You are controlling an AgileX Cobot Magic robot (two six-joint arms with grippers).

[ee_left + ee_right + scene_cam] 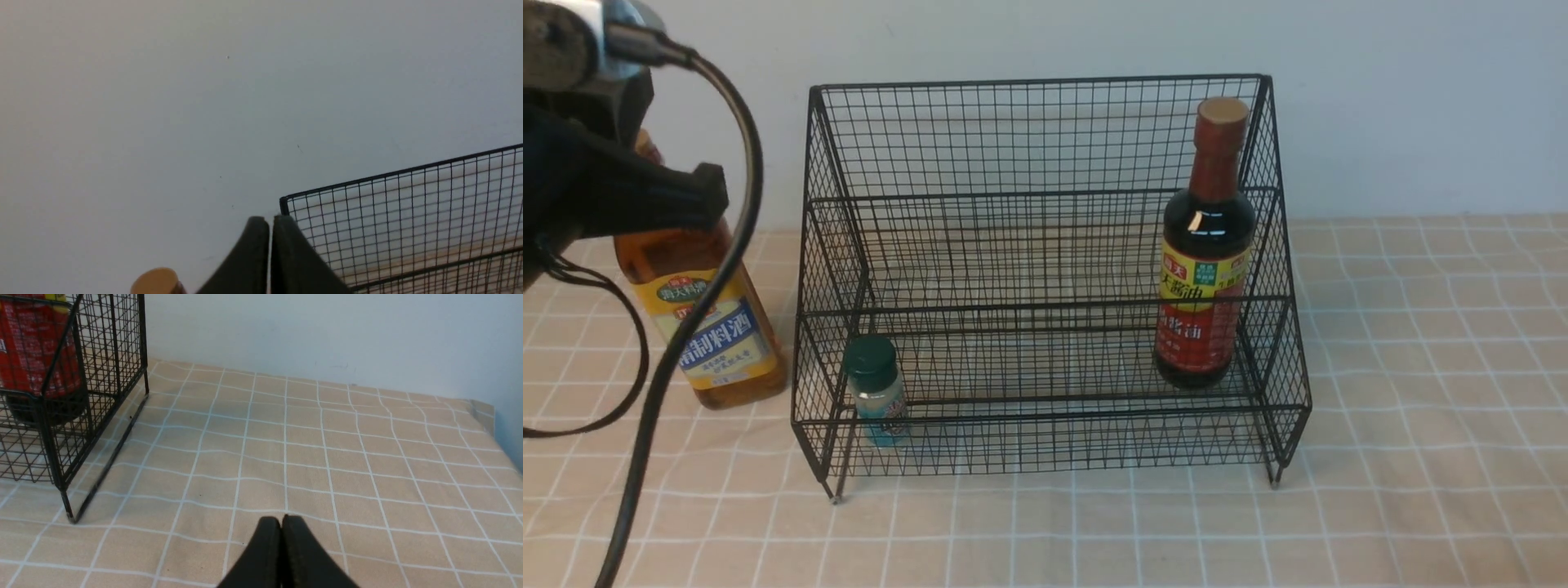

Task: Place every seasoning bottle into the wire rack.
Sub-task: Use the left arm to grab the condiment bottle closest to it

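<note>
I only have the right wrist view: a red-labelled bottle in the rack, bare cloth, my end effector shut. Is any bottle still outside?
Observer: Yes. The amber bottle stands on the cloth just left of the rack.
Operator: And the little one with the green cap?
Observer: The shaker is inside the rack, in the front left corner of the lower tier.
Operator: What is my other arm doing?
Observer: The left end effector is shut on nothing, up beside the amber bottle's top.
</note>
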